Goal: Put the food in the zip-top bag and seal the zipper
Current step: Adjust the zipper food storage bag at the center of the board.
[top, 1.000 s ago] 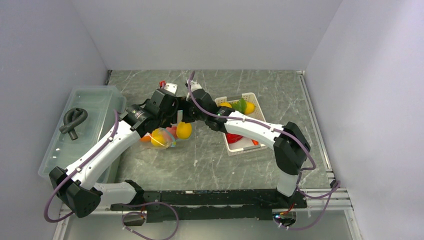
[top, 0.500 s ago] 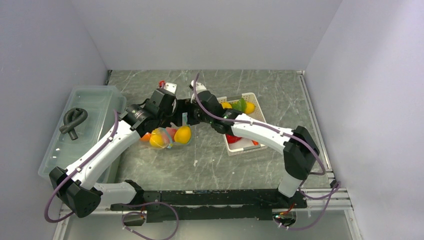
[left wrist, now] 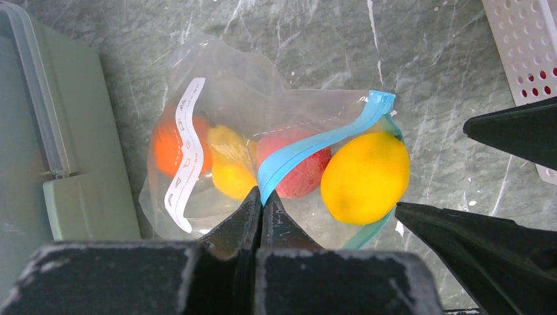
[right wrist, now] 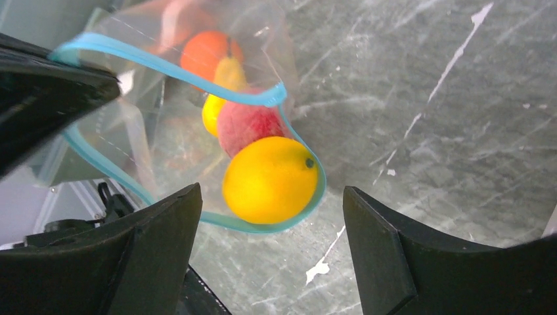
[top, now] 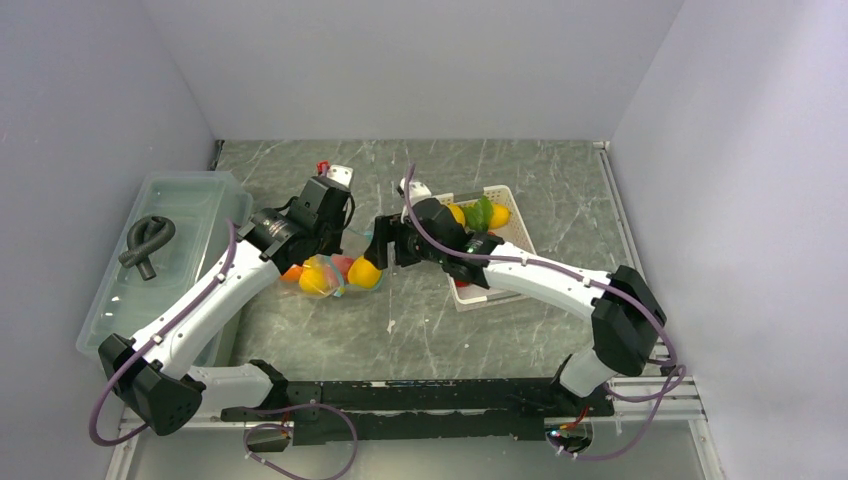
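Left wrist view: left gripper [left wrist: 261, 203] clenched on the zipper [left wrist: 315, 141]. The bag [left wrist: 223, 79] lies on the counter [left wrist: 427, 65] holding four fruits [left wrist: 230, 164], lemon [left wrist: 364, 177] at its mouth. Right gripper [right wrist: 270, 195] gapes near it. The top and left wrist views show the basket [top: 505, 192], food [top: 480, 212] inside.

top: overhead from behind, far | wrists: close, looking down | shared: zip-top bag [left wrist: 230, 85]
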